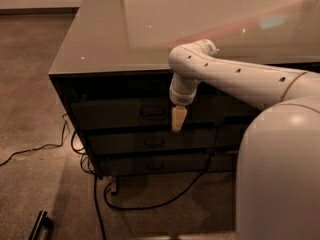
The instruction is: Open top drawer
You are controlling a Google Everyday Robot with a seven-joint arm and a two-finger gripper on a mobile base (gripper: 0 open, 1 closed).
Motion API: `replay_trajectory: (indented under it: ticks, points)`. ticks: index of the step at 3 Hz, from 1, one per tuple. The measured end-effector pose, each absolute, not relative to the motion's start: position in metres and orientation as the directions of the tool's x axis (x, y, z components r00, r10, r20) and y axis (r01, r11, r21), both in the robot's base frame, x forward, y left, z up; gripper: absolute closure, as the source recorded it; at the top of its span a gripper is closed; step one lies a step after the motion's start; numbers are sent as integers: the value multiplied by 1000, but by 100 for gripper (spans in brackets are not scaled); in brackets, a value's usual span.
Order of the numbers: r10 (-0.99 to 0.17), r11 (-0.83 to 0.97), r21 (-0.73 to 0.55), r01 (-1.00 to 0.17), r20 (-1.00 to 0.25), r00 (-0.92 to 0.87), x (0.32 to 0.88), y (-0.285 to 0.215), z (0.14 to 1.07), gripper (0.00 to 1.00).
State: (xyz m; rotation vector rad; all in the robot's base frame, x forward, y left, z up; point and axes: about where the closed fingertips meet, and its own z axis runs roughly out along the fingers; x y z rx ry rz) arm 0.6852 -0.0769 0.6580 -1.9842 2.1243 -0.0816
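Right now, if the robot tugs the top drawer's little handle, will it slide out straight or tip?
Probably straight: the top drawer sits snug in the cabinet, so it likely slides, not tips. Its handle looks rigid and centred, so a pull shouldn't twist it. The gripper hangs in front of it, beside the handle.

Finish of countertop: glossy, smooth, mirror-like. Front of top drawer: dark grey, dull sheen. Shell of arm: smooth white plastic look, satin. The gripper, pale matt plastic look, hangs before the top drawer, just right of its handle. The floor: smooth mottled concrete.
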Motion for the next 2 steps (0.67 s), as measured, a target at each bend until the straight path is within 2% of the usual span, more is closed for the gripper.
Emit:
replay_trajectory:
  ticks: [2]
  points:
    - [-989,82,-207,-975,-135,-54,685,-77,653,0]
